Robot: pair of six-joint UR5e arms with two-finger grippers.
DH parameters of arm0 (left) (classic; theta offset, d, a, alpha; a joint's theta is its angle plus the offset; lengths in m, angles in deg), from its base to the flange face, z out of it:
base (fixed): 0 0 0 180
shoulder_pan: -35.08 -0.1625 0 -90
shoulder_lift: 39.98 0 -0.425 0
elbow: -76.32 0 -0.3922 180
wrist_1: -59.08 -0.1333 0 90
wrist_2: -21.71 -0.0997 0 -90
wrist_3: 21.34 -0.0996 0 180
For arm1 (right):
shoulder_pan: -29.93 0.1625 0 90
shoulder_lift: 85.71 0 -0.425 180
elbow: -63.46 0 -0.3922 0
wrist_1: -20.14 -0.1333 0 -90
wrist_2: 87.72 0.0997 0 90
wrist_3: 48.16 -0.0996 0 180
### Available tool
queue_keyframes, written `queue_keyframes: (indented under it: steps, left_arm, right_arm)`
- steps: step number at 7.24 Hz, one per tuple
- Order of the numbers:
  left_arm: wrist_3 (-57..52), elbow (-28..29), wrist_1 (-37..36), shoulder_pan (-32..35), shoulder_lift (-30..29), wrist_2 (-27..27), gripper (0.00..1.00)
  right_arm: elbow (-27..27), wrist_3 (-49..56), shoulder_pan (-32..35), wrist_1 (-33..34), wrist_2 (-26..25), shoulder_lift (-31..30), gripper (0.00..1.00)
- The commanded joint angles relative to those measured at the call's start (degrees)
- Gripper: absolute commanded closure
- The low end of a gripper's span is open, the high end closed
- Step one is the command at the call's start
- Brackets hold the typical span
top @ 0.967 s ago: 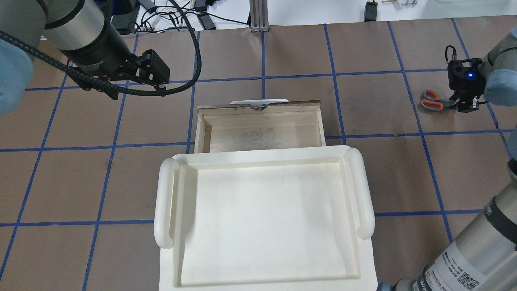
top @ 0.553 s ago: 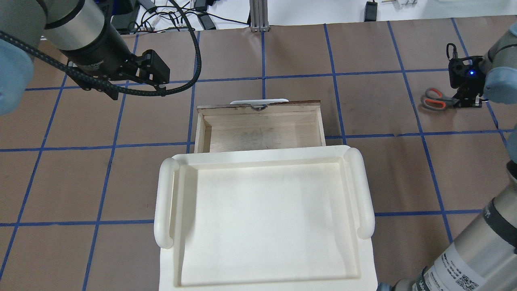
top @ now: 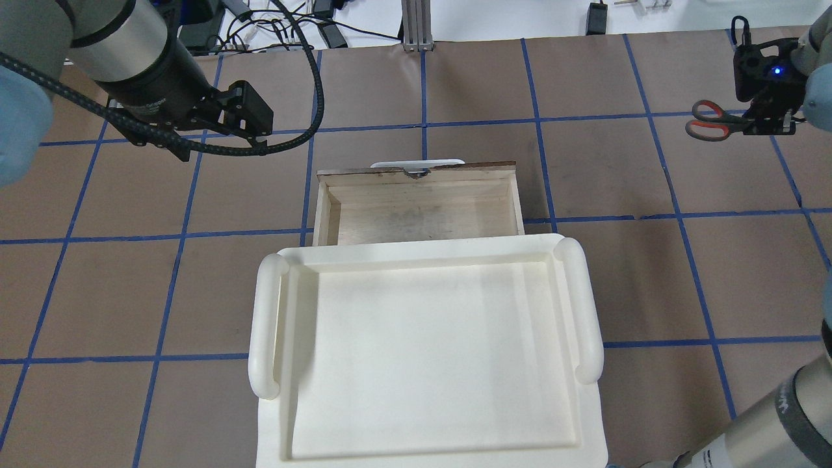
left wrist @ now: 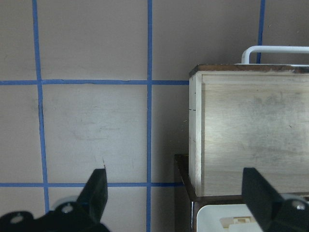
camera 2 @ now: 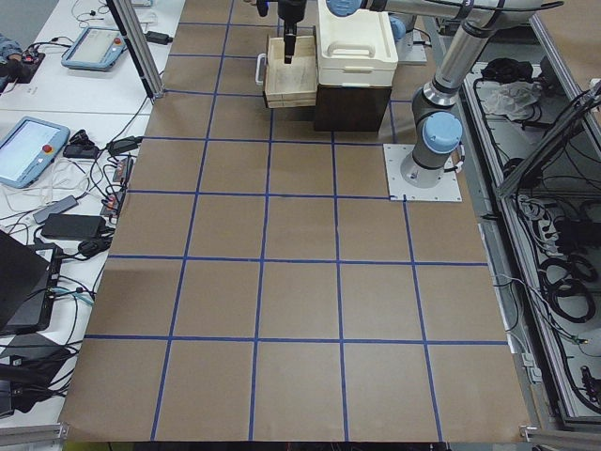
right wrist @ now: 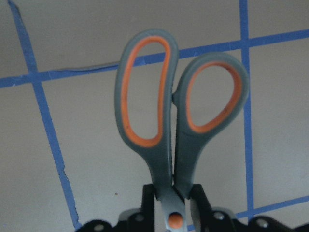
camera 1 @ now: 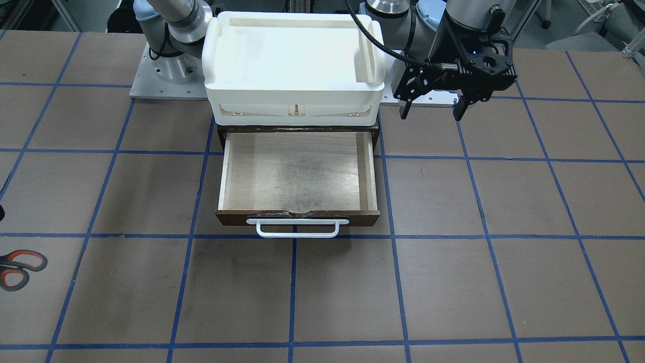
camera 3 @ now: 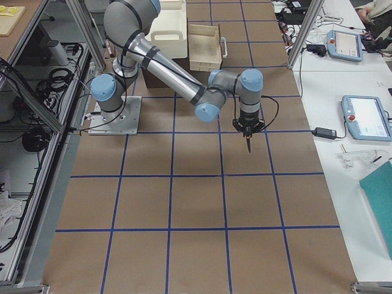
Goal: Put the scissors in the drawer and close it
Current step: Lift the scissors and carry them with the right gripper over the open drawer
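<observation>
The scissors, grey handles lined orange, hang in my right gripper at the table's far right, off the surface. In the right wrist view the fingers clamp the scissors by the pivot, loops pointing away. The loops show at the front-facing view's left edge. The wooden drawer stands pulled out with nothing in it, white handle at its front. My left gripper is open and holds nothing, hovering left of the drawer.
A white plastic tray sits on the dark cabinet that the drawer slides from. Blue tape lines grid the brown table. Cables and devices lie past the table's far edge.
My right gripper has lifted the scissors off the table and carried them farther from the robot, up in the overhead view. The left arm and the drawer have not moved.
</observation>
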Motion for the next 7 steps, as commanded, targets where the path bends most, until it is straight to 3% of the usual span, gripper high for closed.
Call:
queue_keyframes:
  steps: [1, 5, 7]
  left_arm:
    - [0.0, -0.01, -0.02, 0.01, -0.03, 0.04, 0.0]
    - [0.0, -0.01, -0.02, 0.01, 0.06, 0.04, 0.0]
    - [0.0, -0.01, -0.02, -0.08, 0.15, 0.03, 0.0]
  right_arm:
    - [0.0, -5.19, 5.4, -8.14, 0.06, -7.19, 1.0]
    - [0.0, -16.87, 15.07, -17.47, 0.85, -17.2, 1.0]
    - [0.7, -22.24, 20.96, -20.12, 1.46, -19.17, 1.0]
